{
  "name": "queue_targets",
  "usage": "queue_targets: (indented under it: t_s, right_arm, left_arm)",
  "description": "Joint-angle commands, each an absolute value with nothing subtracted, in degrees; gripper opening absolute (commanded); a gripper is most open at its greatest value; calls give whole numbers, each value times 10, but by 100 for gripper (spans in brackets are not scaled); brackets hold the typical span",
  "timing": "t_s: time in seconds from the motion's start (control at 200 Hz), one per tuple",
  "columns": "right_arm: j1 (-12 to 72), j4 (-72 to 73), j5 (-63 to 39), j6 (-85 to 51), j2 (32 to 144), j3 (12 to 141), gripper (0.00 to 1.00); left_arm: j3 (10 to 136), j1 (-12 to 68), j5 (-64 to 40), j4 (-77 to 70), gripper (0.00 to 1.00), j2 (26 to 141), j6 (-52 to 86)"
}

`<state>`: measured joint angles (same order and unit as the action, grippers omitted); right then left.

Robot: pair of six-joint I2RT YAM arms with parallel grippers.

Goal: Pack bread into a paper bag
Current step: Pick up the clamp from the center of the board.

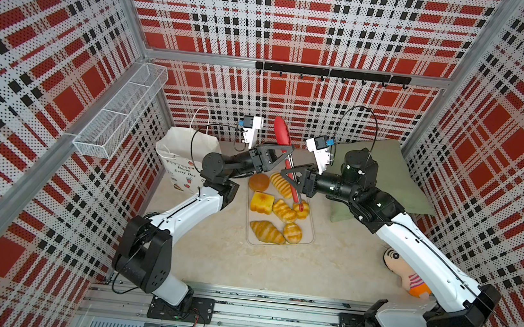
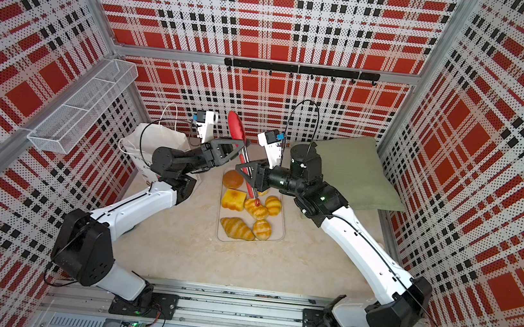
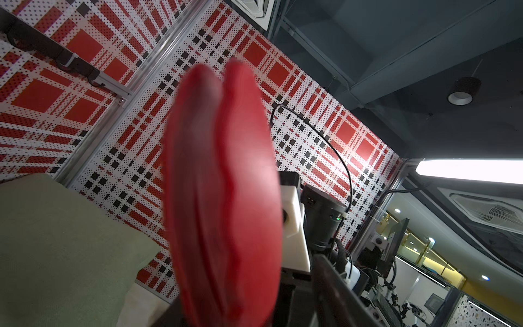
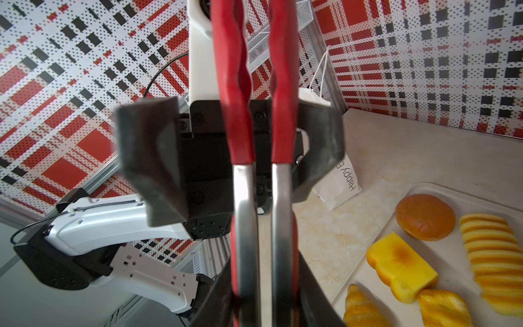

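Tongs sit hard against both wrist lenses. The red heads, closed on each other, fill the left wrist view, and the metal shafts run straight down the right wrist view.

Right claw is pinching the two shafts together low down. I judge that squeeze is why the heads meet.

Left claw is spread around the red sleeves higher up. One finger stands clear of them and the other is just beside; I cannot tell whether it touches. This reads to me as a hand-over, with the right carrying the weight.

The tongs are tilted, heads up toward the far edge of the desk, looped end low over the tray. The heads point away from the food, so I expect to turn them over before any pick.

Bread: seven pieces by my count in both top views, all on the tray at the desk's middle. They are a bun, a long loaf, toast, a croissant and three striped rolls. None is gripped.

Paper bag stands upright at the far left corner, mouth up, partly behind the left arm, inside not visible. I suppose it sits there so that arm can steady it.

Green cushion is at the far right corner. A doll lies at the right edge, partly under the right arm. Neither is in the way.
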<state>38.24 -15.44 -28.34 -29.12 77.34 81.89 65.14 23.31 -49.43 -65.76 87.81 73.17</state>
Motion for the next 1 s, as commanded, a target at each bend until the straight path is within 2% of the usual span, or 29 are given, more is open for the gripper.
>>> queue_targets:
  t_s: [0.0,0.03,0.045,0.155,0.426,0.757,0.837,0.887,0.937,0.997]
  right_arm:
    - [382,-188,-238,-281,759,826,32]
    - [381,-186,-236,-281,757,824,34]
    - [380,-185,-234,-282,756,823,34]
    - [377,-185,-230,-281,749,823,40]
    - [361,-233,-208,-270,726,825,44]
    - [350,-328,-190,-238,720,845,48]
    - [335,-353,-190,-228,724,837,48]
    - [324,-359,-198,-222,725,828,48]
    - [313,-360,-203,-217,723,817,48]
    - [300,-365,-209,-210,719,811,48]
  left_arm:
    - [651,217,-512,-701,78,859,749]
    - [649,213,-515,-702,96,857,750]
    - [647,212,-517,-702,100,855,752]
    - [624,194,-526,-703,99,848,762]
    - [510,118,-562,-699,99,799,785]
    - [411,115,-579,-686,99,761,791]
    - [392,121,-571,-623,99,728,757]
    - [391,136,-561,-532,99,703,699]
    - [405,162,-535,-383,99,675,598]
    - [443,197,-445,-147,99,645,462]
